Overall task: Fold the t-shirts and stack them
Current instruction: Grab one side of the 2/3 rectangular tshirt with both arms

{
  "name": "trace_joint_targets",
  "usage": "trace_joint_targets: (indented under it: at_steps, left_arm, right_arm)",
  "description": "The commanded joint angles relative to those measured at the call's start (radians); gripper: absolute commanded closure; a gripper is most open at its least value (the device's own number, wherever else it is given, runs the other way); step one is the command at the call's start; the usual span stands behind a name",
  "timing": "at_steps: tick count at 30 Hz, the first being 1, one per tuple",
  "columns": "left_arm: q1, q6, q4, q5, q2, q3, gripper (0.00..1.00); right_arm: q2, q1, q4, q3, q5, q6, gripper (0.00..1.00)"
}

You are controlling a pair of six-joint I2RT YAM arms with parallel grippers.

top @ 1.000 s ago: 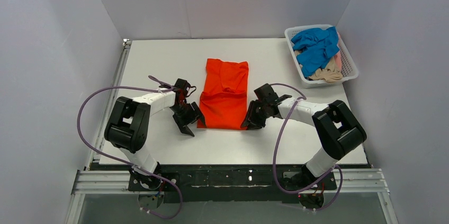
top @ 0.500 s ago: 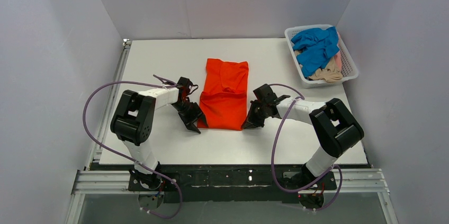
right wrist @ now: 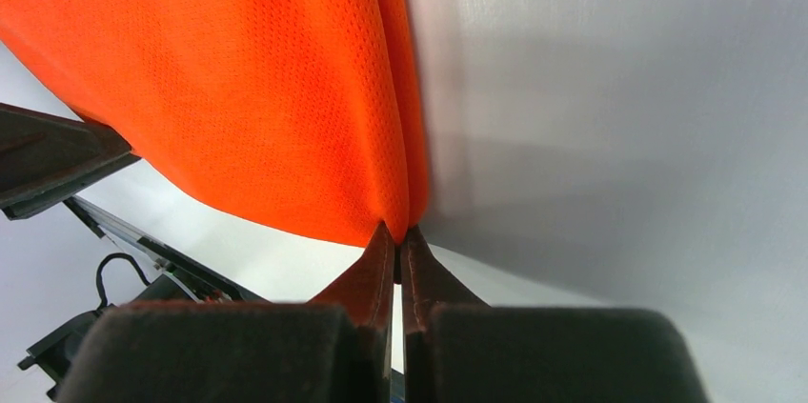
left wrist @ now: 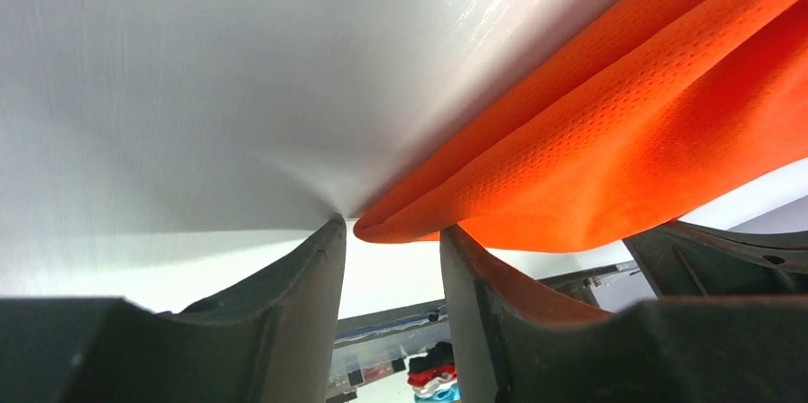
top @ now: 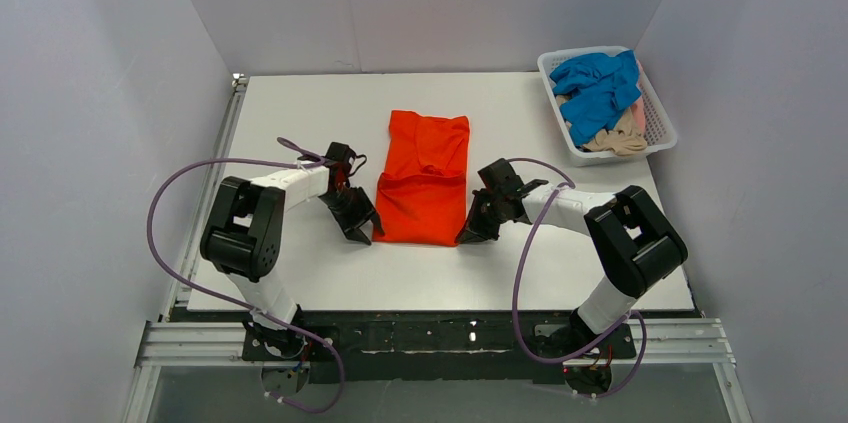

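Top external: the orange-red t-shirt [top: 425, 179] lies partly folded at mid-table, with the left gripper [top: 357, 215] and the right gripper [top: 475, 221] at its near corners.

Left wrist: the jaws stand apart, with the shirt's corner at their tips, unclamped.

Right wrist: the jaws are pinched tight on the other corner.

The cloth looks light and limp. Grip every layer at the corners, or it is likely to sag and slip.

You have several t-shirts, among them one orange-red t-shirt [top: 425, 183], one blue t-shirt [top: 598, 88], one beige t-shirt, one pink t-shirt [top: 618, 140], and one basket [top: 661, 115].
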Motion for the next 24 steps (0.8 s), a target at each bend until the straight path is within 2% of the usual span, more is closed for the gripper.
trace_joint_targets:
  at_steps: [1,7,9,13,16,19,24]
  left_arm:
    - [0.007,0.022,-0.009,-0.087,0.072,-0.03,0.63]
    - [-0.017,-0.019,0.063,-0.085,0.113,-0.089,0.8]
    - [-0.019,-0.027,0.062,-0.11,0.112,-0.095,0.99]
    - [-0.02,-0.03,0.048,-0.114,0.068,-0.116,1.0]
    - [-0.035,-0.03,-0.047,-0.114,-0.025,-0.16,1.0]
    - [-0.065,-0.059,-0.13,-0.115,-0.191,-0.245,1.0]
    - [-0.134,-0.11,-0.383,-0.179,-0.586,-0.346,1.0]
  right_arm:
    - [0.003,0.006,-0.053,-0.014,0.055,-0.028,0.99]
    - [0.009,0.006,-0.035,-0.018,0.039,-0.02,0.99]
    - [0.006,0.006,-0.035,-0.022,0.033,-0.028,0.99]
    - [-0.011,0.007,-0.061,-0.029,0.025,-0.046,0.99]
    - [-0.07,0.018,-0.129,-0.04,0.002,-0.06,0.99]
    - [-0.169,0.038,-0.26,-0.053,-0.057,-0.069,0.99]
    - [-0.408,0.073,-0.499,-0.076,-0.193,-0.07,0.99]
